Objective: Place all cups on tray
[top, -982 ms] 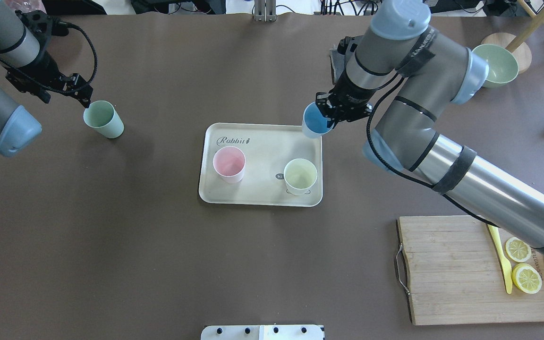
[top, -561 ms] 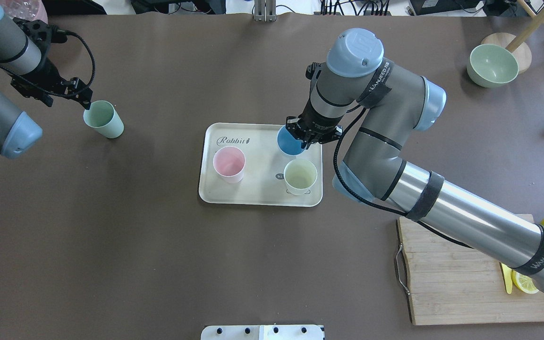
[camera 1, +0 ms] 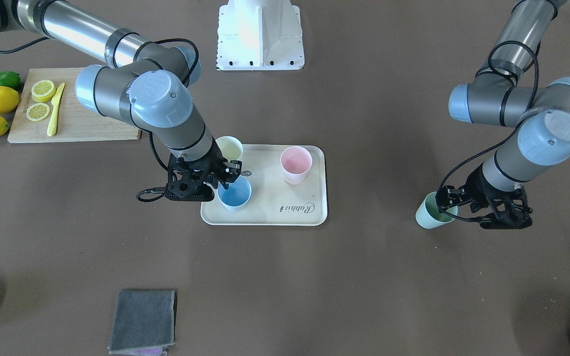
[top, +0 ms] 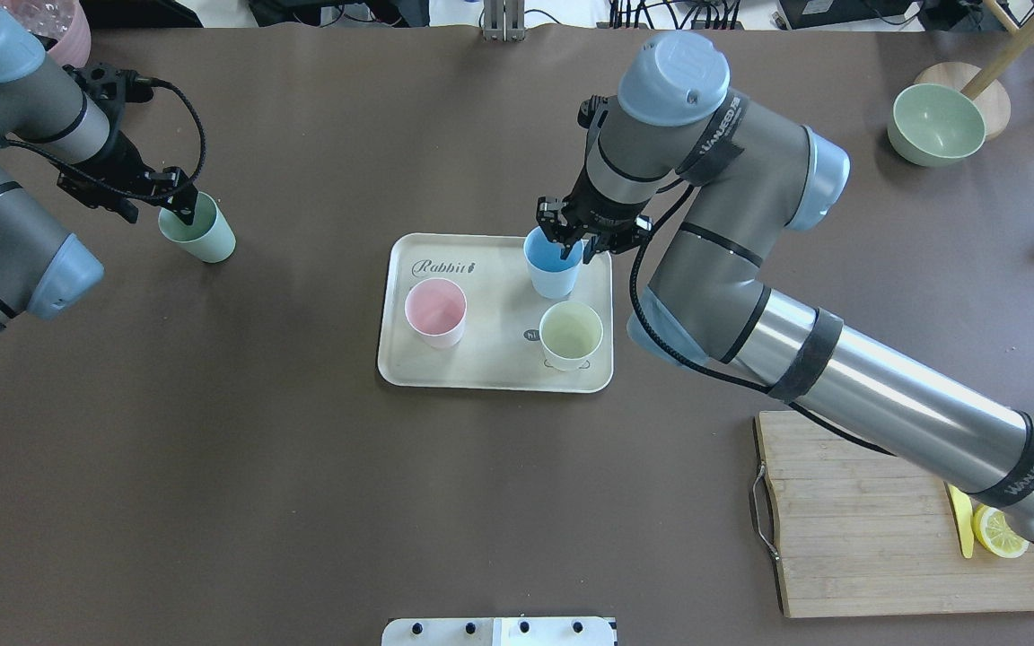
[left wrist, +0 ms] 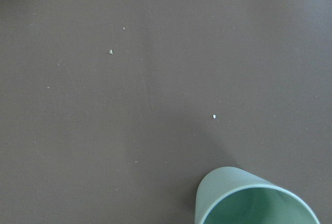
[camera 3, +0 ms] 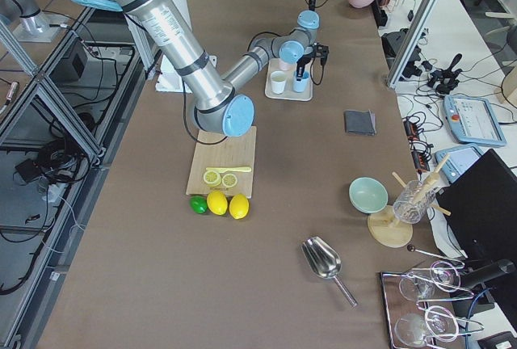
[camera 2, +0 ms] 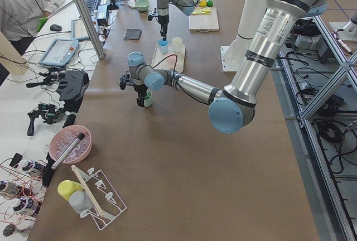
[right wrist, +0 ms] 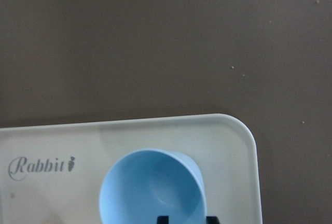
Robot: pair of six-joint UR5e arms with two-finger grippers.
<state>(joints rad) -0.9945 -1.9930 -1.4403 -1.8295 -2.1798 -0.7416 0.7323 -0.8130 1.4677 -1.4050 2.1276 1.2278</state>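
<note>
The cream tray (top: 490,370) lies mid-table. On it stand the pink cup (top: 435,310), the pale yellow cup (top: 571,332) and the light blue cup (top: 553,274), all upright. My right gripper (top: 571,240) is at the blue cup's far right rim. In the right wrist view its two fingertips (right wrist: 211,219) stand a little apart, one inside the blue cup (right wrist: 150,193) and one outside. The mint green cup (top: 203,235) stands on the table far left of the tray. My left gripper (top: 181,208) is open at its rim. No fingers show in the left wrist view, only the mint cup (left wrist: 254,198).
A wooden cutting board (top: 867,511) with lemon slices and a yellow knife lies at the near right. A green bowl (top: 937,124) is at the far right. A pink bowl (top: 50,22) is at the far left. A grey cloth (camera 1: 142,320) lies on the operators' side.
My right gripper carried the blue cup from the tray's far right corner over the tray; it now stands upright there. My left gripper moved down, onto the mint cup's rim.
</note>
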